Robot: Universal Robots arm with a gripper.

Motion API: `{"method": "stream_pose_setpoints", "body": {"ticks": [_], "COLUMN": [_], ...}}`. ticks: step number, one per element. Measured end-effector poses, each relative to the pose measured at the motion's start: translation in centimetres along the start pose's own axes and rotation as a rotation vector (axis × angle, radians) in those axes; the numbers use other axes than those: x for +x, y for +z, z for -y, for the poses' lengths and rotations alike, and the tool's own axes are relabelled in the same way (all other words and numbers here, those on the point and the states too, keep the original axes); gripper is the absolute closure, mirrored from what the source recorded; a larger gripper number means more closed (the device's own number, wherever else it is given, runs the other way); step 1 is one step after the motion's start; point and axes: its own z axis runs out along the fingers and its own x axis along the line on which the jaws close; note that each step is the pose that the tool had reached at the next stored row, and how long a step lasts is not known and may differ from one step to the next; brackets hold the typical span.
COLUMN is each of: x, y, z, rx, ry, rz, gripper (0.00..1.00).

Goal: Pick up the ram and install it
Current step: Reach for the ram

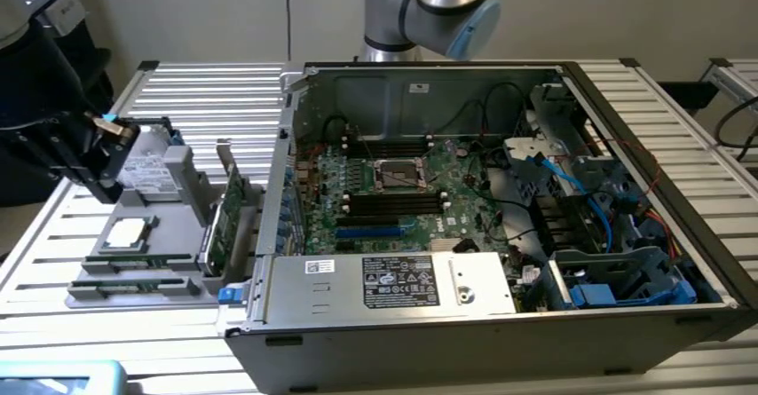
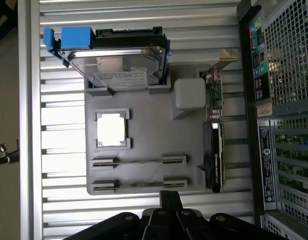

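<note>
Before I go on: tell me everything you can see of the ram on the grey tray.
The ram shows as two long, thin green boards standing on edge, parallel, one beside the other. Each sits between a pair of grey end brackets on the grey tray, next to the square processor chip. Its chips and label are too small to tell. The shut gripper hangs clear of it, and nothing holds it.

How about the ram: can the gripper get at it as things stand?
Probably yes. The ram sits uncovered in the tray's holders, with open space above it, and the card stands off to one side. The gripper is shut, though.
</note>
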Motion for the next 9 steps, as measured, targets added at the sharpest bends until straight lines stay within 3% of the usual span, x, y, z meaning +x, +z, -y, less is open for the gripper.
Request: {"method": "stream_pose_setpoints", "body": {"ticks": [3, 9], "x": [0.8, 1.0], "y": [0.51, 1.28], "z": [0.13, -0.40], "rx": [0.0001, 0.0025], "ry": [0.000, -0.014], "rz": [-0.0009, -0.0019], "gripper": [0.89, 0.89]}}
